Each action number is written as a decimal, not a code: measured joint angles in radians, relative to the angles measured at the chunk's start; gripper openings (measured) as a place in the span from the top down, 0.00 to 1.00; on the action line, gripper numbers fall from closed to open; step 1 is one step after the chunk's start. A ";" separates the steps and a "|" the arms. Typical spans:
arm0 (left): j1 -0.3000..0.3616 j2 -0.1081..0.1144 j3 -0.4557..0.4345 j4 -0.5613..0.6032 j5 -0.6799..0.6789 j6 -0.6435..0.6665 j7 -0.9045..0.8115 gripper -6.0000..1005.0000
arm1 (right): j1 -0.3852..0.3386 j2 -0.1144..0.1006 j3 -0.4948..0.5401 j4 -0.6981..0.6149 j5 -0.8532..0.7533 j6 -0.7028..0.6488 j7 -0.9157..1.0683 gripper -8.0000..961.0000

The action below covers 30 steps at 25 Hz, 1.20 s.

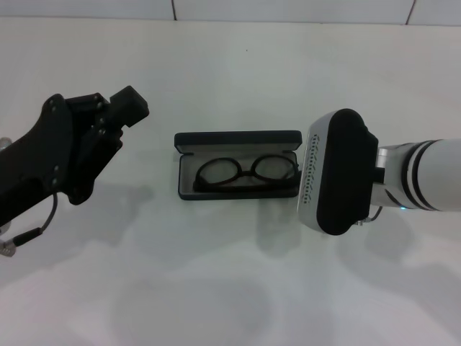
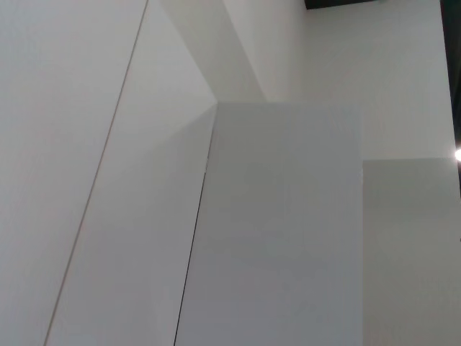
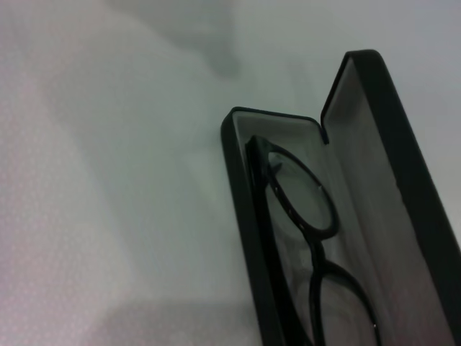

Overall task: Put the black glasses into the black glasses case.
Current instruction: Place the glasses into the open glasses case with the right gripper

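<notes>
- Nearest in the head view: bare white table point(image 1: 216, 288), just soft shadows on it.
- Left gripper point(image 1: 128, 108) on the robot's left, raised off the table, well apart from the case. Black housing pointing toward the far side. Can't tell whether the fingers are open or shut, nothing visibly held.
- Right gripper point(image 1: 335, 173) on the robot's right, silver-and-black wrist body just beside the right end of the case, covering that end in the head view. Fingers hidden behind the housing, so can't tell the opening either, or whether anything is held.
- Middle of the table: black glasses case point(image 1: 238, 164) lying open, lid up on the far side, grey lining showing.
- Black glasses point(image 1: 245, 173) sitting inside the case tray, folded, lenses side by side along its length.
- Right wrist view, same story up close: black glasses point(image 3: 302, 209) down in the tray of the black glasses case point(image 3: 392, 173), frame tucked against the near wall, lid standing open.
- Left wrist view: only pale wall panels point(image 2: 281, 231) and seams, pretty much nothing useful.
- Farthest: white tiled wall point(image 1: 288, 9) past the table edge.
</notes>
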 joint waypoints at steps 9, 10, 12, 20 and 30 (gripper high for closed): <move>0.005 0.000 0.000 0.000 -0.001 0.000 0.000 0.96 | 0.013 0.000 -0.024 0.005 0.001 0.011 -0.001 0.99; 0.005 0.000 0.000 0.000 -0.001 0.000 0.000 0.96 | 0.013 0.000 -0.025 0.005 0.001 0.013 -0.001 0.99; 0.006 -0.001 0.000 0.000 -0.001 0.000 0.000 0.96 | 0.014 0.000 -0.026 0.008 0.002 0.020 -0.003 0.99; 0.010 -0.003 0.000 0.000 0.004 0.000 0.000 0.96 | 0.027 0.000 -0.045 0.032 0.002 0.049 -0.006 0.99; 0.017 -0.005 0.000 0.000 0.008 0.001 0.000 0.96 | 0.028 0.000 -0.056 0.033 0.002 0.075 -0.005 0.99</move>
